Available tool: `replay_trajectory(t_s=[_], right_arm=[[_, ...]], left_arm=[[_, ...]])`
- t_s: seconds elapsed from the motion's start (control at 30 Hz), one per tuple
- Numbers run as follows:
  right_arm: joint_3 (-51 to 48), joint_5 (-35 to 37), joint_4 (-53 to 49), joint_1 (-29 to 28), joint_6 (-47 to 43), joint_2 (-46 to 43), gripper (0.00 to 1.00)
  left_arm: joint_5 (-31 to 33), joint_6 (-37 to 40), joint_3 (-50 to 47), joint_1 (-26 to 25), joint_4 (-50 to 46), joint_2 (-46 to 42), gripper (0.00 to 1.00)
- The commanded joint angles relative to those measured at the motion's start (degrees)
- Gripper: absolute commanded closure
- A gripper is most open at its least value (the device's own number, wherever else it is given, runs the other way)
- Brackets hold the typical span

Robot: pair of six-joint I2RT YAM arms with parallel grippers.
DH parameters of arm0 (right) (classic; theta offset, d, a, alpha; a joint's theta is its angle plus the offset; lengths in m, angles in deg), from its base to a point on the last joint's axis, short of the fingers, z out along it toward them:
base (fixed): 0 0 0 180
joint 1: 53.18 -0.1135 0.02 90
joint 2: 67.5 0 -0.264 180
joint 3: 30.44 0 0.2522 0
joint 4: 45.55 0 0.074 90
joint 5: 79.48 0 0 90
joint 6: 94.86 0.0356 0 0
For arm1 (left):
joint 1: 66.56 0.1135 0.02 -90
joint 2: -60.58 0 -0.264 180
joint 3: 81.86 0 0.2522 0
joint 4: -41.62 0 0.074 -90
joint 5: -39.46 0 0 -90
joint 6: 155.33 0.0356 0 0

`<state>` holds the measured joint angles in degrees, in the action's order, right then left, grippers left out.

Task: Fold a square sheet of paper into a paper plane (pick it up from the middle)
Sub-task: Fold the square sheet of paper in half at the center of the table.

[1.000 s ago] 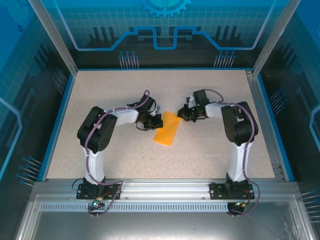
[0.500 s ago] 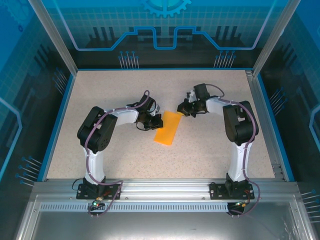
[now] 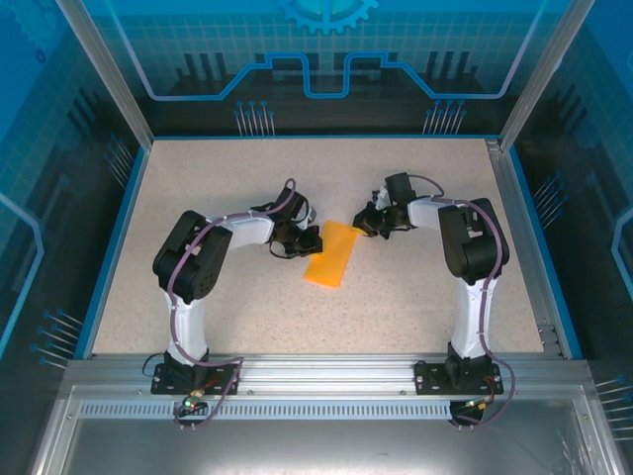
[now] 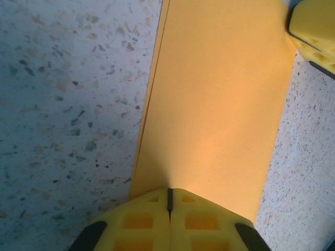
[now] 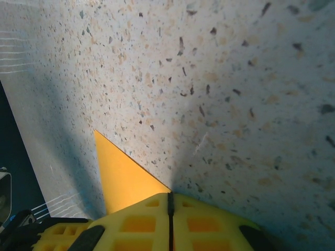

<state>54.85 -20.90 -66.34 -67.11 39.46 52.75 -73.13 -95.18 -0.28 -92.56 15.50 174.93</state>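
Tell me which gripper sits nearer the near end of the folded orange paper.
Left. The left gripper meets the paper at its left long edge, partway down; the right gripper is at its far right corner, farther from that end.

Yellow jaws pressed together at bottom edge, orange paper (image 5: pixel 123 180) corner meeting their left side, speckled table (image 5: pixel 235 104)
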Motion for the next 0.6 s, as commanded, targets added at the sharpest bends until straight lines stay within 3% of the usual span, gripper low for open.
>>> replay_trajectory(t_s=[0.0, 0.17, 0.43, 0.5, 0.57], right_arm=[[0.10, -0.53, -1.42, 0.39, -1.24, 3.09, 0.92], [3.55, -3.87, -4.01, 1.15, -3.60, -0.23, 0.87], [-1.63, 3.01, -8.67, 0.83, -6.46, -13.47, 0.75], [-6.12, 4.57, -7.49, -0.63, -5.69, -16.98, 0.76], [-10.12, 7.66, -6.83, -2.20, -4.21, -20.32, 0.76]], left_arm=[[-1.07, 0.34, -2.51, -0.71, -3.82, 1.19, 1.00], [-2.96, -1.28, -3.56, -0.69, -2.55, -0.28, 1.00], [-7.62, -5.37, -6.61, -0.78, 2.53, -2.71, 1.00], [-7.27, -5.75, -6.94, -0.70, 2.67, -4.06, 0.83], [-6.57, -5.84, -7.62, -0.65, 3.12, -6.08, 0.74]])
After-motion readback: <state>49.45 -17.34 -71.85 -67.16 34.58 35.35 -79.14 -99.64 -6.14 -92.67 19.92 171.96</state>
